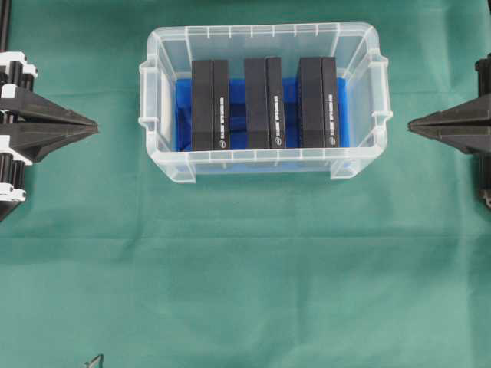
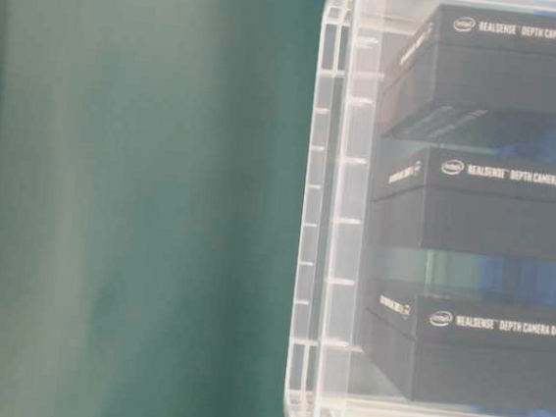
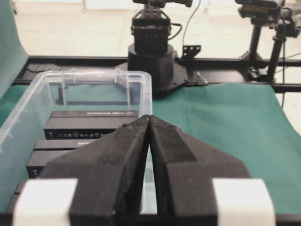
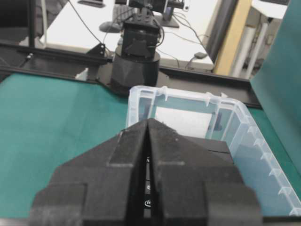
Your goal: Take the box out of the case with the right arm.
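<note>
The clear case (image 1: pixel 261 32) with a blue floor stands on the green cloth at the back middle. Three black boxes stand side by side in it: left (image 1: pixel 210 105), middle (image 1: pixel 265 102), right (image 1: pixel 318 101). The table-level view shows them through the case wall (image 2: pixel 321 223), with white lettering on the nearest box (image 2: pixel 471 350). My right gripper (image 1: pixel 410 124) is shut and empty, hovering just outside the case's right end and pointing at it. My left gripper (image 1: pixel 96 126) is shut and empty, off the case's left end. In the wrist views, the left gripper (image 3: pixel 149 117) and right gripper (image 4: pixel 147 120) have tips pressed together.
Green cloth (image 1: pixel 245 268) covers the whole table in front of the case. A small dark object (image 1: pixel 93 360) pokes in at the bottom edge. Each wrist view shows the opposite arm's base (image 3: pixel 150 47) (image 4: pixel 136 56) beyond the case on a black rail.
</note>
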Robot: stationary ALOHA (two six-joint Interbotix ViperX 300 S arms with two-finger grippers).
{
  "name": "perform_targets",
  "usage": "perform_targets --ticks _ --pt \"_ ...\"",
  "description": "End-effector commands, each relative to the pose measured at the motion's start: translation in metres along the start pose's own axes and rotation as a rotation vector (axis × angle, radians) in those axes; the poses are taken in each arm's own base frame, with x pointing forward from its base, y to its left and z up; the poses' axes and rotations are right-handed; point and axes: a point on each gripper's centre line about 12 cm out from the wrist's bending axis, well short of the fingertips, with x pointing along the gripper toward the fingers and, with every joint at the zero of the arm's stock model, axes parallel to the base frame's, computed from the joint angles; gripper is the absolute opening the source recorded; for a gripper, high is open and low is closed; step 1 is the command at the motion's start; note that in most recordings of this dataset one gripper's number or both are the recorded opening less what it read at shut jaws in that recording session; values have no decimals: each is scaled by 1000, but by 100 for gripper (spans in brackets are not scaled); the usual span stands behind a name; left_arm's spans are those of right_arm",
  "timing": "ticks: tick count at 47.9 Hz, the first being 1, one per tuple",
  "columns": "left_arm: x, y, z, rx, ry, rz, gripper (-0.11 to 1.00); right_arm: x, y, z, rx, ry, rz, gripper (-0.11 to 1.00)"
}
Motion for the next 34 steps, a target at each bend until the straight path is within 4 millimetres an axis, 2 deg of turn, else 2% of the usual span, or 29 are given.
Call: perform_targets --ticks 1,9,14,26,34 --pt "3 0 6 26 -1 -2 2 3 0 5 12 -9 -2 0" --pt "4 0 11 24 15 -2 2 7 0 5 26 72 -2 0" --pt "4 0 17 21 6 -1 2 9 0 16 29 83 -1 0" --pt "3 1 61 17 -51 2 2 14 0 75 48 64 -1 0" --pt "3 1 95 19 2 7 2 21 0 113 64 83 -2 0"
